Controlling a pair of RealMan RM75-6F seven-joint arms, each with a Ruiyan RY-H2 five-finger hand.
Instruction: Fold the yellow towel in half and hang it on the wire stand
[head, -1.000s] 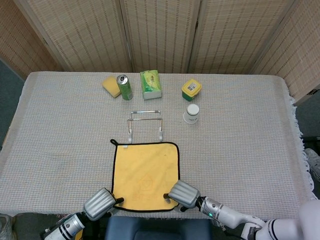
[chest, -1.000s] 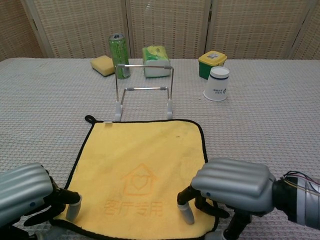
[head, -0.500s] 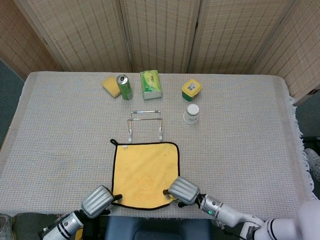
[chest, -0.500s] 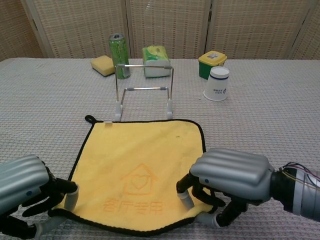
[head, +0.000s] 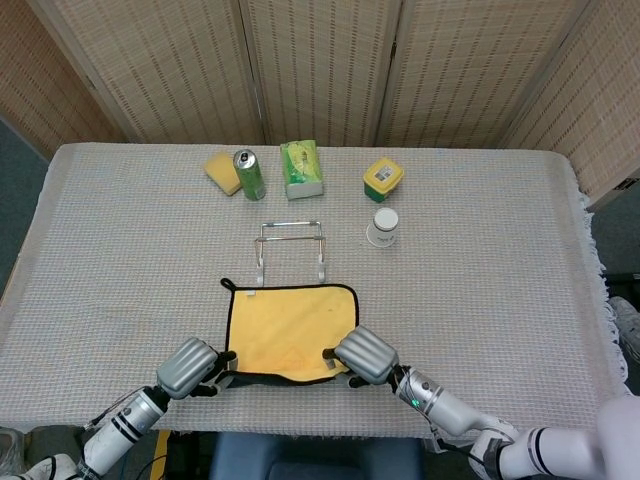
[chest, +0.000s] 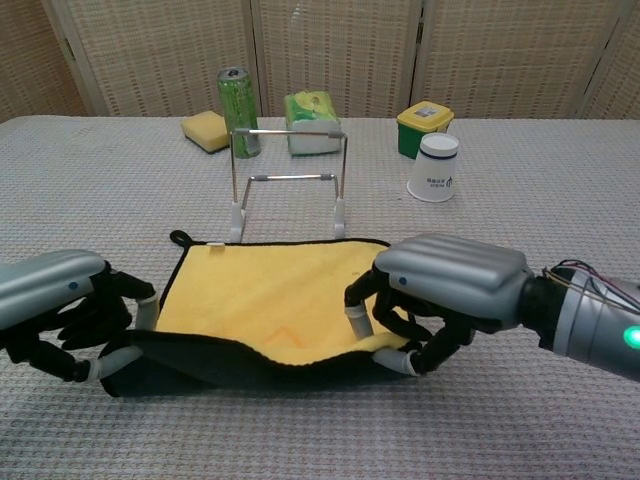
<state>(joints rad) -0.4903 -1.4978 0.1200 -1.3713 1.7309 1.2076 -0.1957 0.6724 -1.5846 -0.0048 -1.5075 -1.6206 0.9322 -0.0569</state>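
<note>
The yellow towel (head: 291, 328) (chest: 270, 298) with black edging lies on the table in front of the wire stand (head: 290, 250) (chest: 290, 185). Its near edge is lifted and curled toward the stand, showing a dark underside. My left hand (head: 192, 366) (chest: 62, 310) pinches the near left corner. My right hand (head: 358, 355) (chest: 445, 295) pinches the near right corner. The far edge, with a small black loop at its left corner, stays flat at the stand's feet.
Behind the stand are a yellow sponge (head: 222, 171), a green can (head: 249, 175), a green tissue pack (head: 302, 168), a yellow-lidded green tub (head: 382, 179) and a white cup (head: 383, 227). Grey woven cloth (head: 500, 300) covers the table.
Both hands have closed on the towel's near corners, lifted them and carried them toward the stand. The near edge now folds up over the towel.
</note>
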